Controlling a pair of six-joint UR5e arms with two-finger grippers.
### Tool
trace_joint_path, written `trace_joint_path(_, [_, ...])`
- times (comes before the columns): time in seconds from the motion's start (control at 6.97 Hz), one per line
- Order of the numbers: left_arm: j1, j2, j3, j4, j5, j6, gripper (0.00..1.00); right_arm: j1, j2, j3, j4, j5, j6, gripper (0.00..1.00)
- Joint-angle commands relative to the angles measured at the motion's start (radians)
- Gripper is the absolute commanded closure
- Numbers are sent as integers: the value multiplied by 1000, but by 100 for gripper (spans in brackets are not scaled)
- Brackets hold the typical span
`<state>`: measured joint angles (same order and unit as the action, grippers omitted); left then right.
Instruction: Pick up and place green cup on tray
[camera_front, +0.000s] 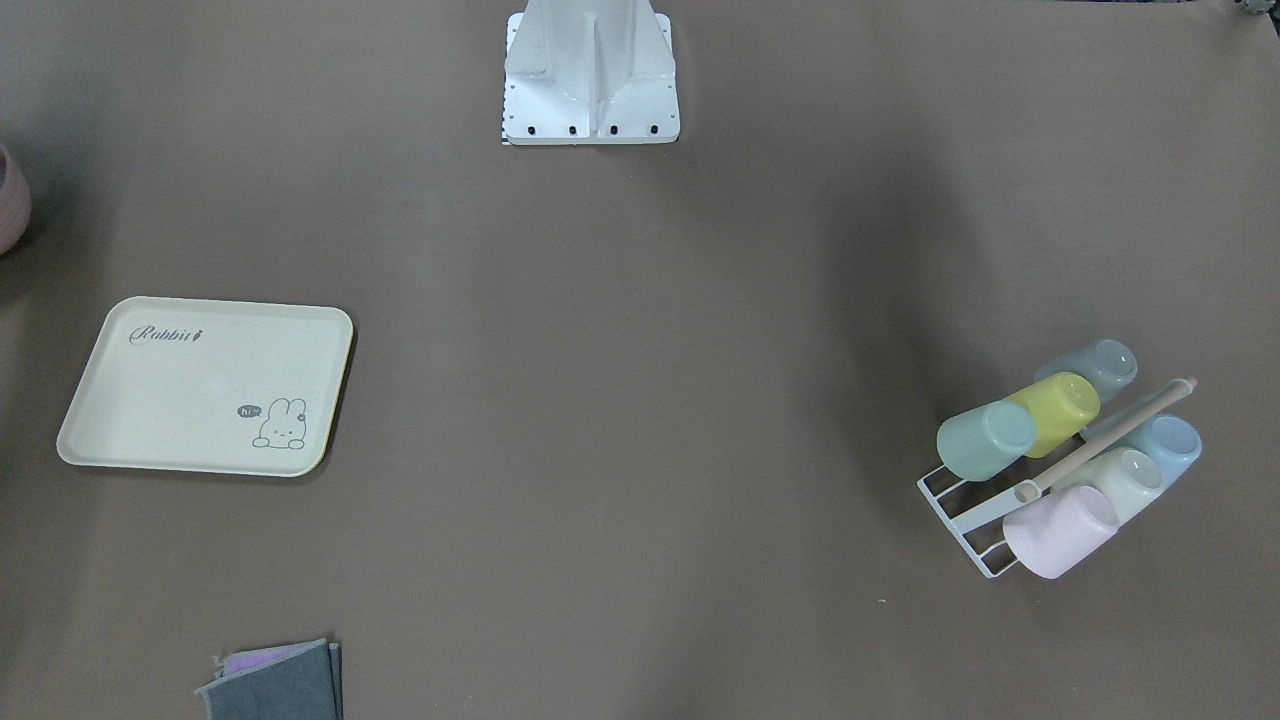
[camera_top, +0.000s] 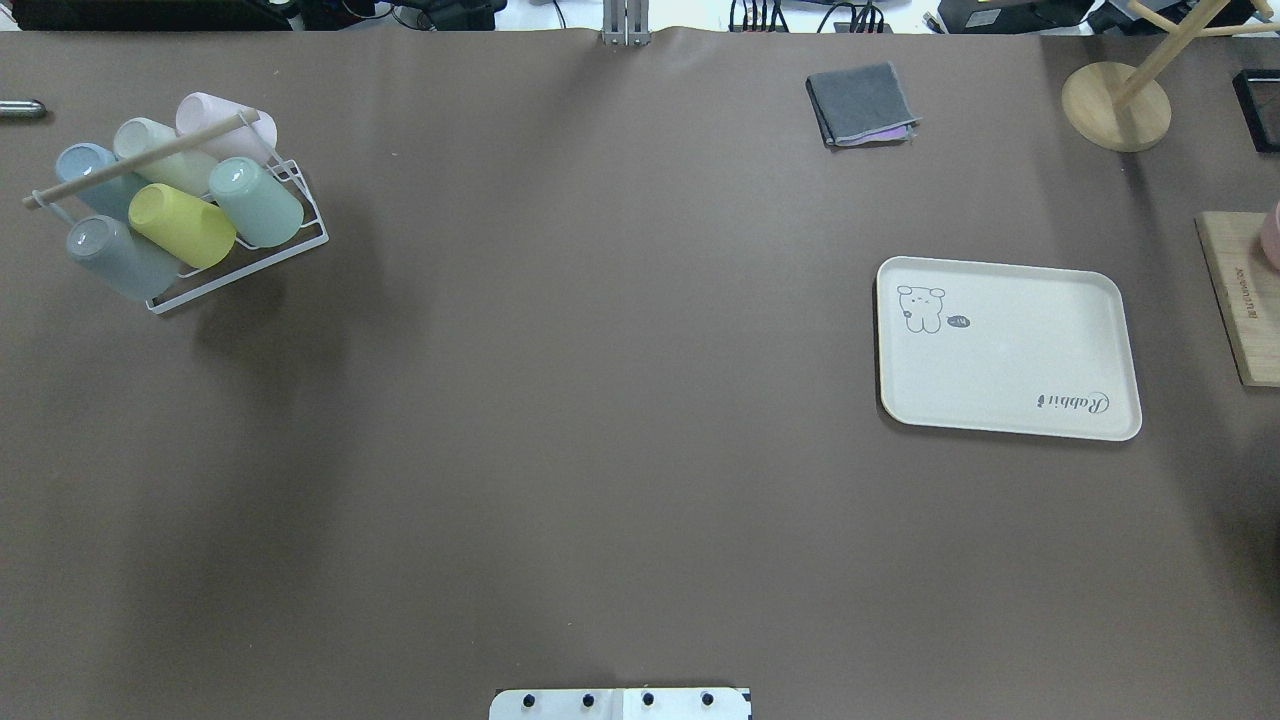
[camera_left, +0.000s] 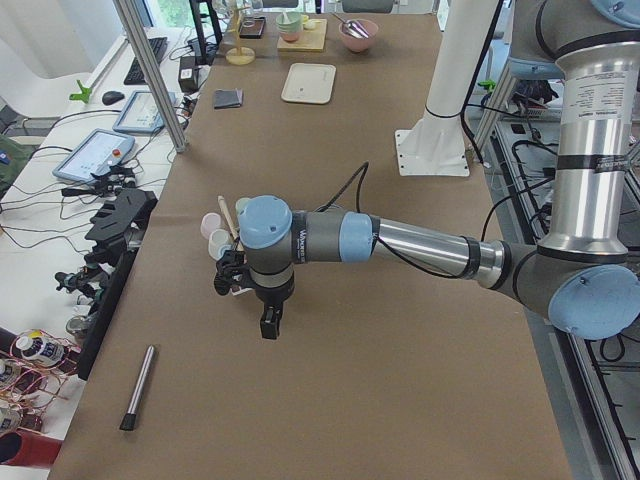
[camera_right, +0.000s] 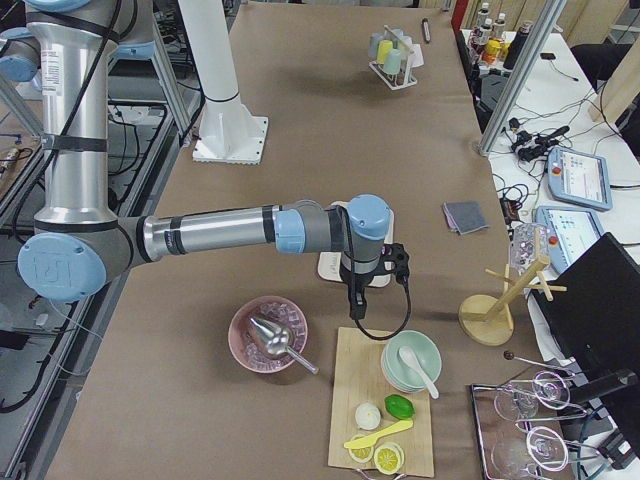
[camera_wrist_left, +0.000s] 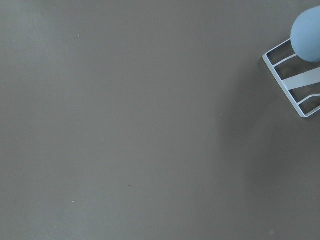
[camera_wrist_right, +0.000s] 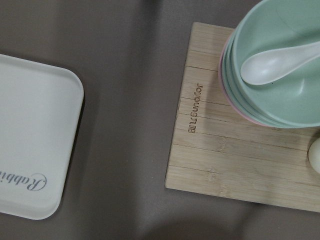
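The green cup (camera_top: 257, 202), a small matte mint-green plastic tumbler, lies tilted on a white wire rack (camera_top: 300, 240) in the far-left corner of the brown table (camera_top: 600, 400). It is the end cup of the row nearer the robot, on the side facing the table's middle. It touches a yellow plastic cup (camera_top: 182, 225), and a grey-blue cup (camera_top: 115, 258) comes next. Pink, cream and pale-blue cups fill the row behind, under a wooden rod handle (camera_top: 140, 160).

The flat cream-yellow rectangular tray (camera_top: 1010, 350), with rounded corners and a raised rim, sits well apart on the robot's right. A broad stretch of tabletop lies between it and the rack. A bamboo board (camera_wrist_right: 240, 150) lies near the tray's outer short edge, with a strip of table between them. A folded grey cloth (camera_top: 860, 103) lies by the far edge.

The left gripper (camera_left: 270, 325) hangs above the table just beside the rack, pointing down. The right gripper (camera_right: 355, 305) hangs near the tray's edge by the board. Only the side views show them, so I cannot tell whether their fingers are apart or together.
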<state>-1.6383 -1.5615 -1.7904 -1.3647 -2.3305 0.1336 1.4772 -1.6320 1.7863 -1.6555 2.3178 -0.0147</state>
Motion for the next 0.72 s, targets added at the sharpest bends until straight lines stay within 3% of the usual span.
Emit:
trace_joint_path(0.0, [0,-5,-9,-5,-1,-2,2,0,0,-1,0,0,1,0])
trace_joint_path(0.57, [2,-17,3,-105,0,-8,2,-2,1,1,0,0,1,0])
